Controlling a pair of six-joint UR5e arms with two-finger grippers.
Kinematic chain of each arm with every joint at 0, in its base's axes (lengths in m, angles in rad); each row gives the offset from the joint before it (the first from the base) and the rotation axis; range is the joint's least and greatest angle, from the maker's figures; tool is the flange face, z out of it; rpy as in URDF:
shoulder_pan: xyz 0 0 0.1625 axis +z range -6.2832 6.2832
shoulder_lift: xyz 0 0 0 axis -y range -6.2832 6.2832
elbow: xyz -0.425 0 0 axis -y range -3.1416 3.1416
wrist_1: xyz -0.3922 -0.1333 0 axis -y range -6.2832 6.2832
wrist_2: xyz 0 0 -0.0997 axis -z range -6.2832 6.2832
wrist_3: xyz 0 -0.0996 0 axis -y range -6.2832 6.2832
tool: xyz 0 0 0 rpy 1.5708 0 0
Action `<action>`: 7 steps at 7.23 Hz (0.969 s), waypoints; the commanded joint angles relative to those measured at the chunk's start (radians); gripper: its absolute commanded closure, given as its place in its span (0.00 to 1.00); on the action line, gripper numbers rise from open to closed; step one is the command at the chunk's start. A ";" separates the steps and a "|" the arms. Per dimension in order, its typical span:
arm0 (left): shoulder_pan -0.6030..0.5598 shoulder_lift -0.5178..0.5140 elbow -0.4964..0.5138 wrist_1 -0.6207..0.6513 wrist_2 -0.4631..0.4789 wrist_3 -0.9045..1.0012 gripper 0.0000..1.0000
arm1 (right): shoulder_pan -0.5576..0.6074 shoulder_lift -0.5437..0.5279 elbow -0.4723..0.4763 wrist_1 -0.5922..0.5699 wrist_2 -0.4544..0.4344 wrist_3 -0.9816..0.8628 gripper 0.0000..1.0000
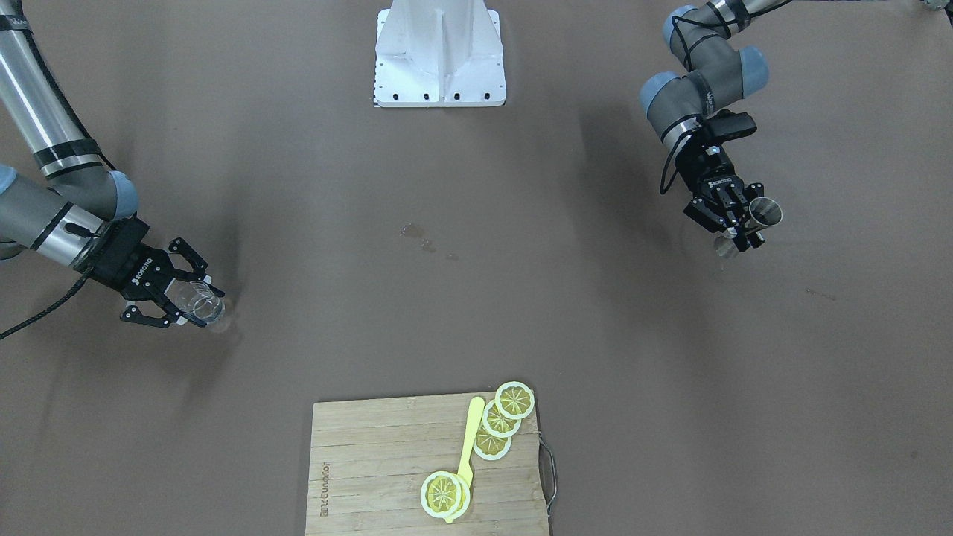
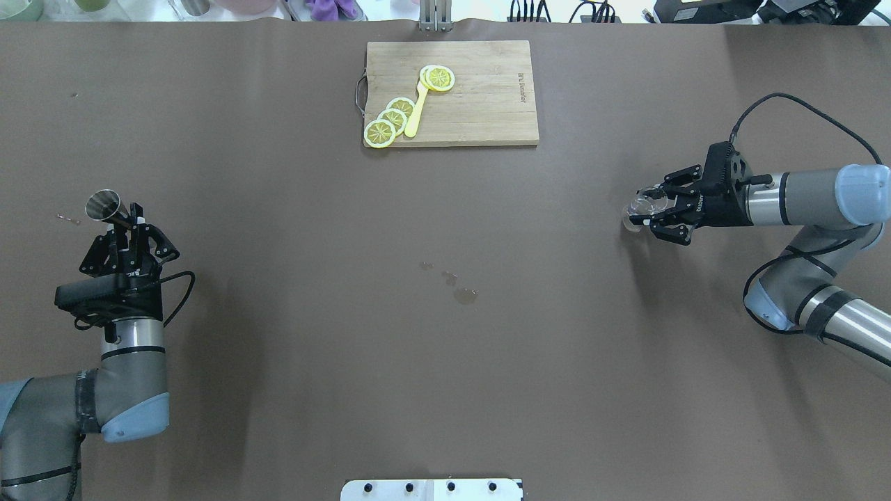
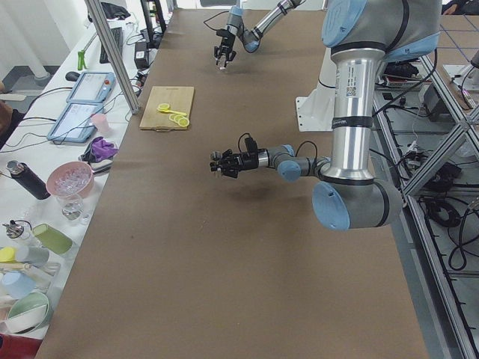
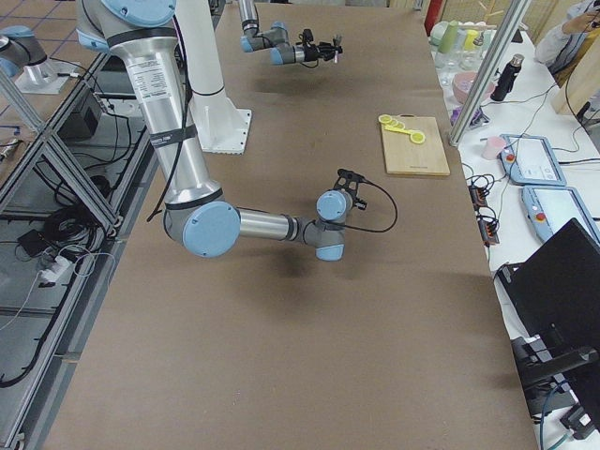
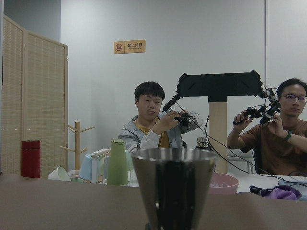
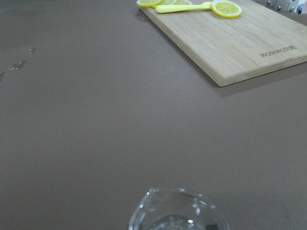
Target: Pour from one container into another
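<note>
**Both grippers loaded, far apart across the table**

The left gripper (image 2: 131,221) is clamped on the narrow waist of the jigger (image 2: 103,204), a grey metal piece made of two cones joined tip to tip. It is held tilted near the table's left end. The overhead view looks into its shiny open mouth, and the front view shows the smaller cone below the fingers. From the left wrist camera the upper cone fills the lower middle of the frame, with a dark reflection down its front.

The right gripper (image 2: 652,211) holds the pitcher (image 2: 639,209) between its pads near the table's right end. The pitcher is a small, clear glass, so transparent that mostly its rim and glints show. The right wrist camera catches that round rim at the bottom edge. Whether it rests on the table or hangs just above it cannot be told.

On the brown table (image 2: 278,348), a wooden cutting board (image 2: 480,104) lies at the far edge. It carries a yellow spoon (image 2: 415,115) and lemon slices (image 2: 391,120). A few wet spots (image 2: 463,295) mark the table's middle.
</note>
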 commanded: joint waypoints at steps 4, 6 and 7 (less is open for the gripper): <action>0.020 0.046 0.019 0.136 0.075 -0.179 1.00 | -0.024 0.000 -0.018 0.002 -0.014 0.000 1.00; 0.036 0.072 0.021 0.130 0.076 -0.200 1.00 | -0.025 0.000 -0.016 0.004 -0.026 -0.001 0.49; 0.049 0.074 0.027 0.130 0.076 -0.244 1.00 | -0.025 -0.003 -0.016 0.004 -0.028 -0.001 0.21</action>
